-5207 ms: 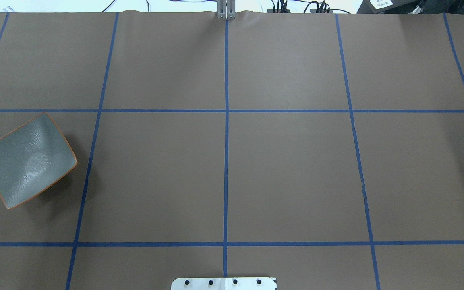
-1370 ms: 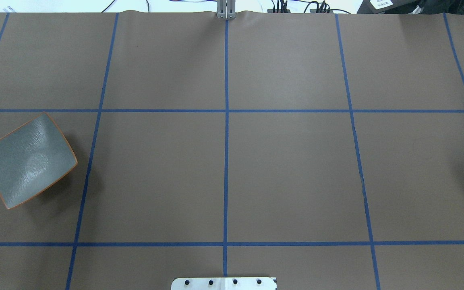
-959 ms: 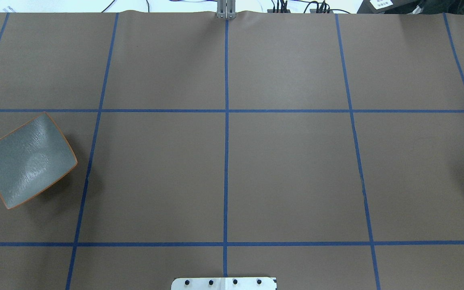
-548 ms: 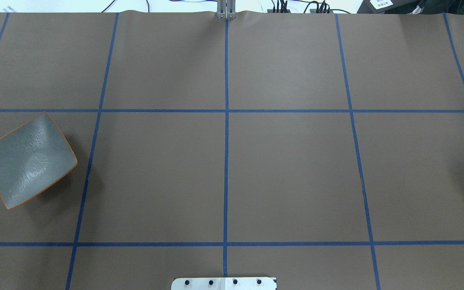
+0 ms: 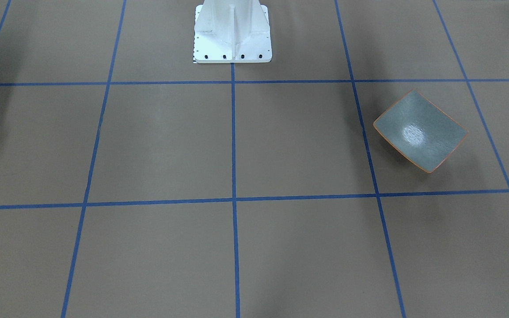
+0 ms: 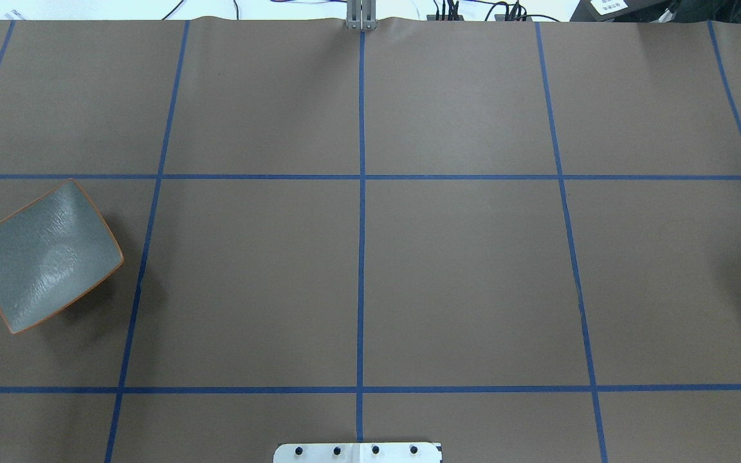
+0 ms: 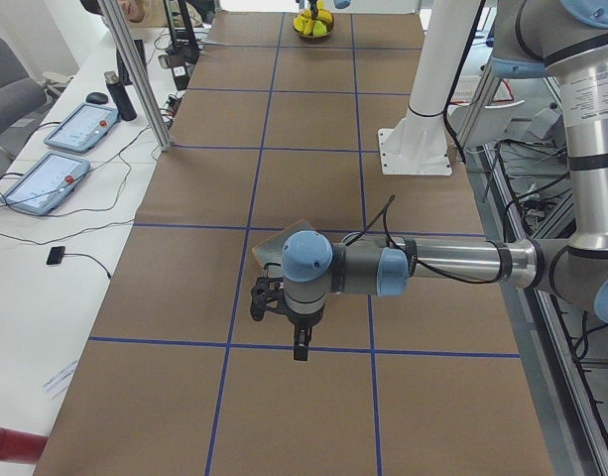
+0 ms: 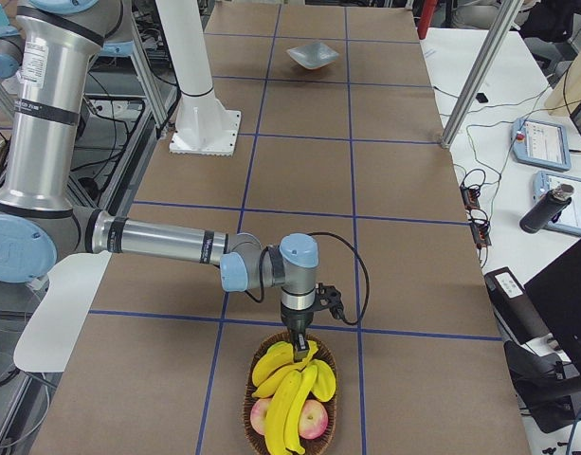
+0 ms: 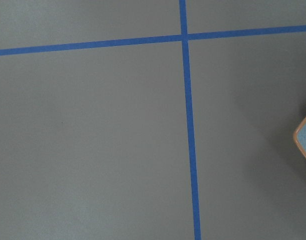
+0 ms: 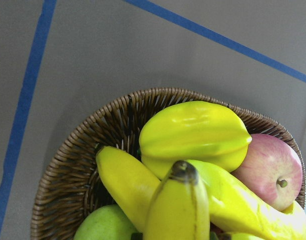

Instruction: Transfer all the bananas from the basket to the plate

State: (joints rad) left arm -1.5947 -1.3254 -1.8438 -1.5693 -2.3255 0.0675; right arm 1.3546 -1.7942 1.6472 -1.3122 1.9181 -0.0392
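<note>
Right end effector [image 8: 299, 347] over bananas [image 8: 290, 391] in basket [image 10: 68, 170]; opening indiscernible.

The plate [image 6: 44, 257] sits on the table [image 6: 460, 276] out to my left, well apart from the basket [image 10: 68, 170] at the far right end. The bananas [image 8: 290, 391] lie in the basket, partly over an apple [image 10: 270, 167] and beside a star fruit [image 10: 192, 131]. My right gripper [image 8: 297, 341] hangs over the basket's plate-side rim. My left gripper [image 7: 300, 349] hangs near the plate's outer side.
</note>
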